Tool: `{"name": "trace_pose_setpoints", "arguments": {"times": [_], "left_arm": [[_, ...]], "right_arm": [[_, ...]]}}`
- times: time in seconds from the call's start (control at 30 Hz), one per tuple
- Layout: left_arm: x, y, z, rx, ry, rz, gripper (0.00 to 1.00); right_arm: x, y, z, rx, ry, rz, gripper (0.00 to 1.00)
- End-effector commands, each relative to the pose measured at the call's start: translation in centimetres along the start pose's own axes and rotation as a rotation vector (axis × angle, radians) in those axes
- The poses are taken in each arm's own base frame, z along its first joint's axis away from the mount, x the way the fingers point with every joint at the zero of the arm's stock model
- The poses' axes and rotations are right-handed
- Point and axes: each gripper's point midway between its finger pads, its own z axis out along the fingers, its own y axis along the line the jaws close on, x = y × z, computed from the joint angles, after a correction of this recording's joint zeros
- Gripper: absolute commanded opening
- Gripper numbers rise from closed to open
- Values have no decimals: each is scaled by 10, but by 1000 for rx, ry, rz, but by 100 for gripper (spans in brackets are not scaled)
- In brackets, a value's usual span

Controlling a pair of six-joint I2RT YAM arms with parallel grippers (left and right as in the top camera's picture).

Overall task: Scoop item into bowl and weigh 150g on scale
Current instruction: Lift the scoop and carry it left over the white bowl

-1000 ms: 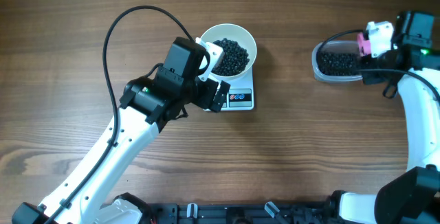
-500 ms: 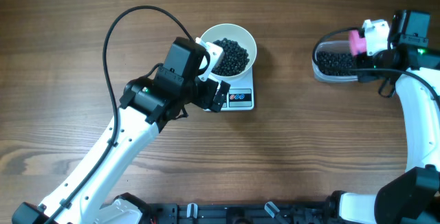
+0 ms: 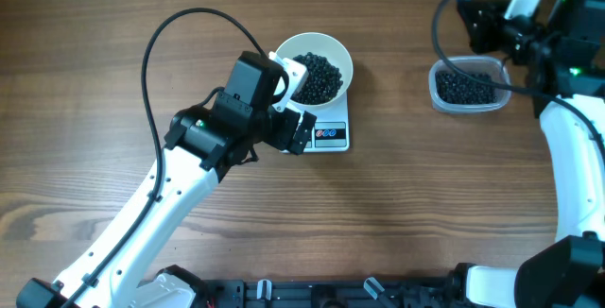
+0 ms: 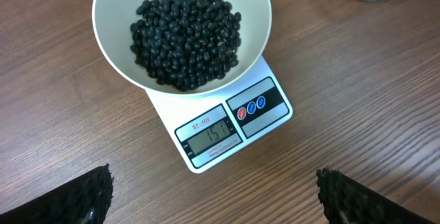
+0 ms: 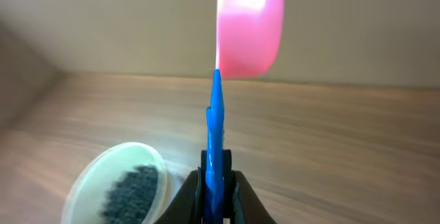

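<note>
left claw (image 4: pixel 220 202) crowds bowl (image 3: pixel 321 43), bare table (image 3: pixel 397 166) right of scale (image 3: pixel 331 136)

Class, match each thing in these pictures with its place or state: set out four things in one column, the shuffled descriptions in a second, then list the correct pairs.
Things
1. bowl
2. scale
3. clear tub
4. pink scoop

Places or states
A. clamped by its blue handle in the right gripper
B. under the bowl, display showing
C. on the scale, heaped with black beans
D. standing apart from the scale, some beans inside

Pairs: 1-C, 2-B, 3-D, 4-A
</note>
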Motion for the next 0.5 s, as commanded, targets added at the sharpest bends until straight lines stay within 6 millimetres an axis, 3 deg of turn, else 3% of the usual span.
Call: {"name": "trace_pose_setpoints", "arguments": {"times": [0.0, 0.07, 0.13, 0.23, 0.47], "left_arm": [[3, -5, 4, 18, 12, 21, 100], [3, -5, 3, 18, 11, 21, 100], [3, -5, 3, 18, 11, 21, 100], [3, -5, 4, 18, 11, 20, 100], [3, -5, 3, 19, 11, 22, 100]], "right_arm": [[3, 64, 11, -182, 28, -47, 4], [17, 94, 20, -244, 69, -144, 4], [31, 110, 29, -240, 110, -217, 4], [57, 115, 46, -124, 200, -285, 4], [103, 131, 67, -164, 343, -314, 4]]}}
